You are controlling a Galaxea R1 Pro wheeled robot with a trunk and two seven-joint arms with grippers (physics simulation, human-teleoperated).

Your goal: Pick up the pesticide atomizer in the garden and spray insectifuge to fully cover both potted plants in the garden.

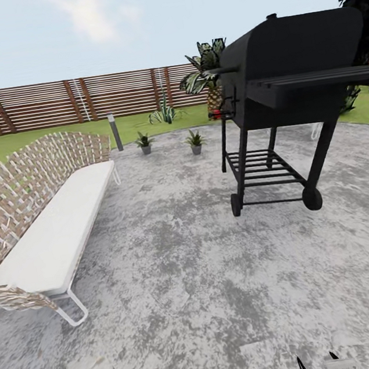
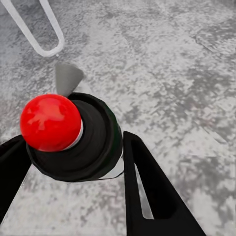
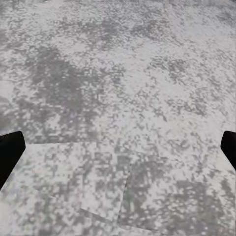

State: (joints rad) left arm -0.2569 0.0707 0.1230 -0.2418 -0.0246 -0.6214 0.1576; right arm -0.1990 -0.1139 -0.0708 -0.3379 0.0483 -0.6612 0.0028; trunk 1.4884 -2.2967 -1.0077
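Item: pesticide atomizer (image 2: 73,135). Held in the left gripper (image 2: 73,167), its two dark fingers (image 2: 147,182) closed against the bottle's sides, red tip toward the wrist camera. In the head view the red tip peeked in at 7 o'clock, at the frame's lower edge.

Item: right gripper (image 3: 118,152). Fingers spread wide, nothing between them, above bare grey stone patio (image 3: 123,73).

Item: potted plants, two. Left plant (image 1: 144,142) and right plant (image 1: 195,141) stood on the far rim of the patio at about 12 o'clock, well apart from the robot, near each other. A grey bollard lamp (image 1: 115,132) stood just left of them.

Item: surroundings. White-cushioned woven bench (image 1: 49,227) at 9 o'clock; black barrel grill (image 1: 288,88) at 2 o'clock; slatted fence (image 1: 67,101) and lawn behind.

Step, as judged: pick-up done; transit toward the plants in hand. Next move calls for driving forward between bench and grill, then aiming the nozzle over each rosette.
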